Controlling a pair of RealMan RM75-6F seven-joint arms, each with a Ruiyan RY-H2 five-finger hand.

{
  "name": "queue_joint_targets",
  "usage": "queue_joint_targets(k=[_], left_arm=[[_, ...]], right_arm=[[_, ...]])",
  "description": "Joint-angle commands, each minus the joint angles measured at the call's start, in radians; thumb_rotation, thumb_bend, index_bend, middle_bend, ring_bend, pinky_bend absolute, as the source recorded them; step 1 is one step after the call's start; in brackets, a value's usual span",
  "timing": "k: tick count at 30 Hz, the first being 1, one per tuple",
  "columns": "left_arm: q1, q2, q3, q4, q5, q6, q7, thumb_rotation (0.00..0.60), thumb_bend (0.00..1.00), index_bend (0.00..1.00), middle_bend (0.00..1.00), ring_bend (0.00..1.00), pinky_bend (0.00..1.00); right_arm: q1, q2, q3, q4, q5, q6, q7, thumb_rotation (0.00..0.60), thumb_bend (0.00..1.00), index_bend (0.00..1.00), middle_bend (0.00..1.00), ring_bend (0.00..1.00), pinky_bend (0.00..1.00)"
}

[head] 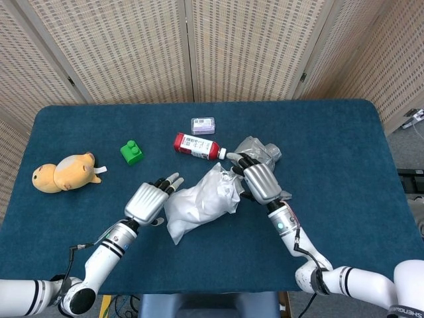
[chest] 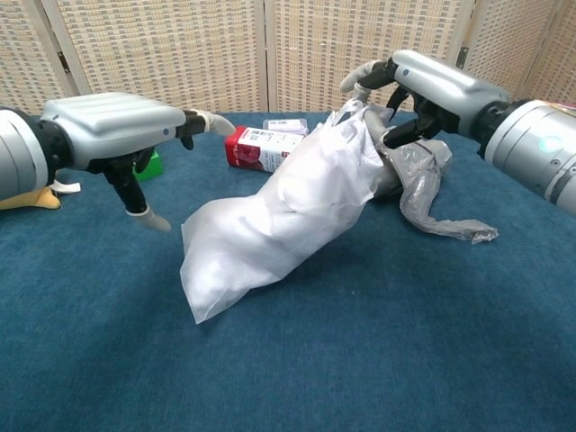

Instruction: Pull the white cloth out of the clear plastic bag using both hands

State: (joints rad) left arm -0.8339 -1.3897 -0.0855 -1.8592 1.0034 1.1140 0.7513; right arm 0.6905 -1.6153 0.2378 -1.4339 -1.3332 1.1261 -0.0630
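Head view: clear plastic bag (head: 199, 204) with white cloth (head: 193, 207) inside, lying near the middle of the blue tabletop (head: 344, 152), slightly toward the front edge. Long axis diagonal, from the lower closed end at front-left up to the bunched top at back-right. Chest view: same bag (chest: 279, 216) tilted, low corner resting on the tabletop, upper end raised. Cloth (chest: 270, 220) a pale mass filling most of the bag, edges blurred by the plastic.

Right hand (head: 255, 179) at the raised end, fingers curled around the bunched plastic, pinching it; seen again from the chest camera (chest: 409, 90). Left hand (head: 147, 201) just beside the lower end, apart from the bag, fingers spread and holding nothing; same in the chest view (chest: 117, 135).

Crumpled grey plastic wrap (head: 262, 151) close behind the right hand, touching or nearly touching the bag's top. Red-labelled bottle (head: 197, 146) on its side just behind the bag, small box (head: 203, 125) beyond it. Green block (head: 132, 152) and yellow plush toy (head: 63, 172) well apart to the left. Open blue surface to the front, far right and back corners.
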Motion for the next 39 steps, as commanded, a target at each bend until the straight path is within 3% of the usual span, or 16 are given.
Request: queue_joint_targets(k=[1, 6, 10, 16, 28, 39], left_arm=[[0.017, -0.015, 0.012, 0.026, 0.085, 0.021, -0.047, 0.600, 0.02, 0.07, 0.07, 0.23, 0.50], [0.049, -0.037, 0.046, 0.082, 0.248, 0.059, -0.131, 0.600, 0.02, 0.19, 0.24, 0.36, 0.56], [0.069, -0.048, 0.061, 0.100, 0.321, 0.082, -0.165, 0.600, 0.02, 0.26, 0.42, 0.45, 0.63], [0.087, -0.060, 0.079, 0.118, 0.393, 0.082, -0.196, 0.600, 0.02, 0.35, 0.56, 0.54, 0.69], [0.101, -0.083, 0.096, 0.144, 0.526, 0.077, -0.250, 0.600, 0.02, 0.44, 0.69, 0.62, 0.75], [0.092, -0.171, 0.073, 0.237, 0.603, 0.069, -0.315, 0.600, 0.02, 0.49, 0.78, 0.67, 0.78]], right_arm=[[-0.006, 0.003, -0.002, 0.004, 0.007, 0.000, 0.000, 0.600, 0.66, 0.70, 0.20, 0.14, 0.37], [-0.017, 0.006, -0.006, 0.015, 0.021, 0.000, 0.004, 0.600, 0.66, 0.70, 0.20, 0.14, 0.37], [-0.026, 0.007, -0.007, 0.027, 0.030, 0.000, 0.010, 0.600, 0.66, 0.70, 0.19, 0.14, 0.37], [-0.039, 0.004, -0.010, 0.050, 0.055, -0.010, 0.021, 0.600, 0.66, 0.70, 0.19, 0.14, 0.37], [-0.069, -0.002, -0.023, 0.083, 0.071, -0.016, 0.053, 0.600, 0.66, 0.70, 0.20, 0.14, 0.37], [-0.073, -0.013, -0.020, 0.102, 0.073, -0.029, 0.073, 0.600, 0.66, 0.70, 0.19, 0.14, 0.37]])
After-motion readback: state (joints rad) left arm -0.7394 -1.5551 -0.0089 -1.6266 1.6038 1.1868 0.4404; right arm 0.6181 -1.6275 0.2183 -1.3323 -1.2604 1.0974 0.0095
